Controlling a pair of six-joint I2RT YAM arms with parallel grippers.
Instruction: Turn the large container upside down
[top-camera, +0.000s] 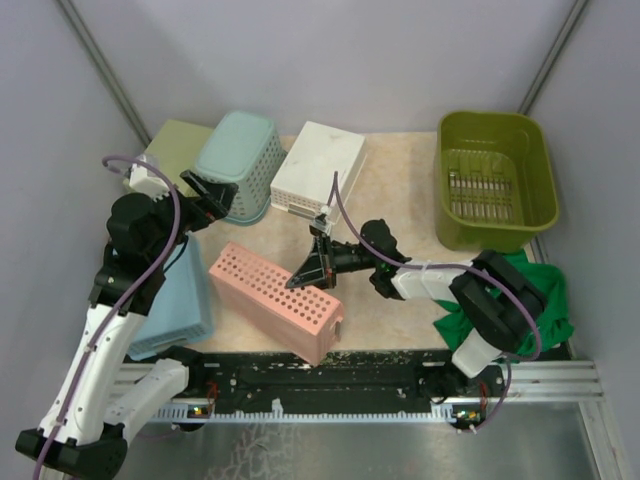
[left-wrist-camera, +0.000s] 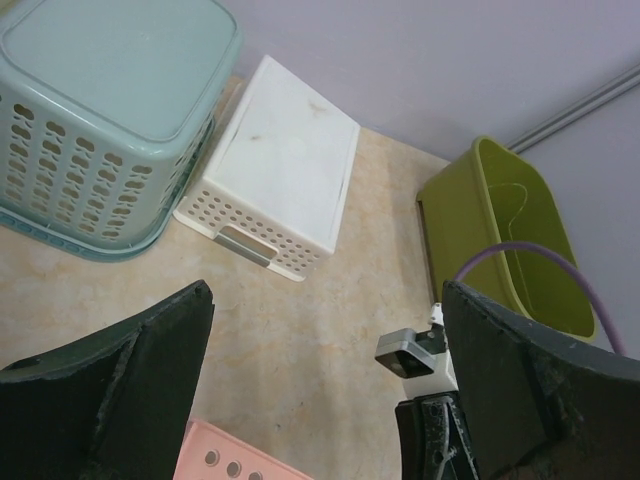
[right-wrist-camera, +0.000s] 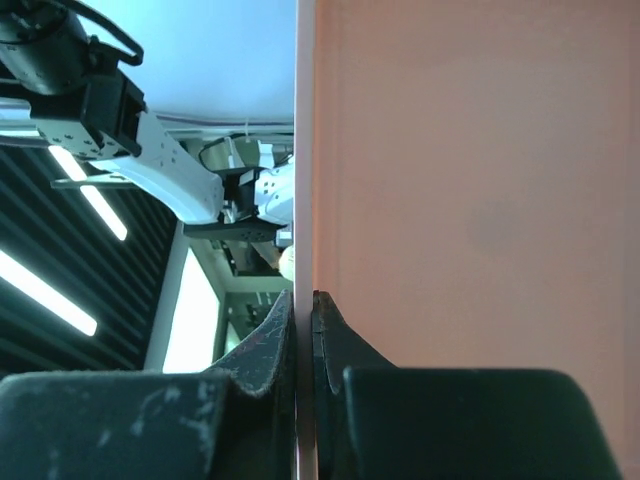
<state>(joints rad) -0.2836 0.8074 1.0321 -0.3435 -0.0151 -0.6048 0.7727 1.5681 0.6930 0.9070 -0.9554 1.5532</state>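
Observation:
The large container is the pink perforated basket at the front centre, tipped on its side. It also shows in the left wrist view. My right gripper is at mid-table, shut on its thin wall. In the right wrist view my right gripper has its fingers pinching that pink wall. My left gripper is open and empty next to the teal basket, as the left wrist view shows.
An upturned teal lattice basket and an upturned white basket stand at the back. A pale-green tray lies behind them on the left. A light-blue bin lies at the left, and a green cloth at the right.

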